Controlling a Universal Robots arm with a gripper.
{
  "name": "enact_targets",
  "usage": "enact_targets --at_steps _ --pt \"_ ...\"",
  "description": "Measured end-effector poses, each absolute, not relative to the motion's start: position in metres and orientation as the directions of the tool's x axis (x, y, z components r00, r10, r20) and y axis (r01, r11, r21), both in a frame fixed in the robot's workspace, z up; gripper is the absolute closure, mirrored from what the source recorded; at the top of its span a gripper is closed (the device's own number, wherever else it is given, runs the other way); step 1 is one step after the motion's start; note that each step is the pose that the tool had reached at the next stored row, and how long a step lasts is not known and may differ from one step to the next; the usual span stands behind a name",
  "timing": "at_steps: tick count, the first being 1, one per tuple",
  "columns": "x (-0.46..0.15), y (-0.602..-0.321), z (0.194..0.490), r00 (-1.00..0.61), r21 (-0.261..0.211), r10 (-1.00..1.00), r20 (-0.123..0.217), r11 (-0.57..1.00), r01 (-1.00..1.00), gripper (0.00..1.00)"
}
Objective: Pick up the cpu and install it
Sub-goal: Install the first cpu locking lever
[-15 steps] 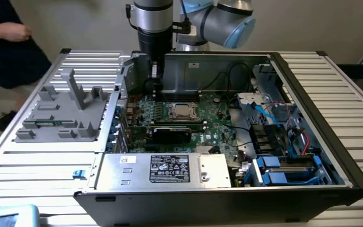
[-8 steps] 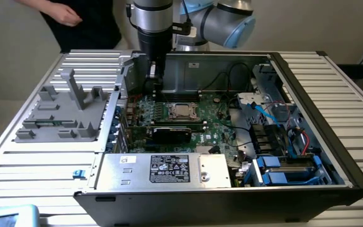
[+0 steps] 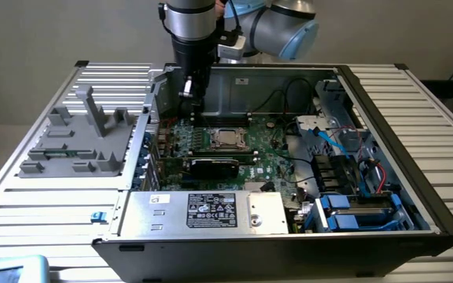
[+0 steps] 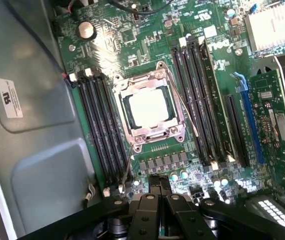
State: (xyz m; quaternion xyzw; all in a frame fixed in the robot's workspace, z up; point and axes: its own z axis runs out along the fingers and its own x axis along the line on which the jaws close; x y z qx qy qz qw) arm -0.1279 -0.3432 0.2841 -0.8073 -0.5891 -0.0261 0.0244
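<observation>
The cpu (image 4: 148, 107), one chip, lies flat in the single socket frame (image 4: 132, 137), just ahead of and below the closed, empty gripper (image 4: 160, 182). Two memory slot banks (image 4: 100, 130) flank its edges, and the space above the chip is open.

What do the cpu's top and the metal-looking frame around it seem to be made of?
The cpu: its top looks like bare metal, flat and silver, glaring white under the light. The socket frame: probably stamped steel, bright silver with sharp glints along its edges. The exact metal cannot be told.
</observation>
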Motion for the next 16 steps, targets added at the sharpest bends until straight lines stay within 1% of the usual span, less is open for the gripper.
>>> enact_targets --at_steps 16 --pt "-0.128 -0.3432 0.2841 0.533 -0.009 0.843 0.071 -0.534 0.846 0.89"
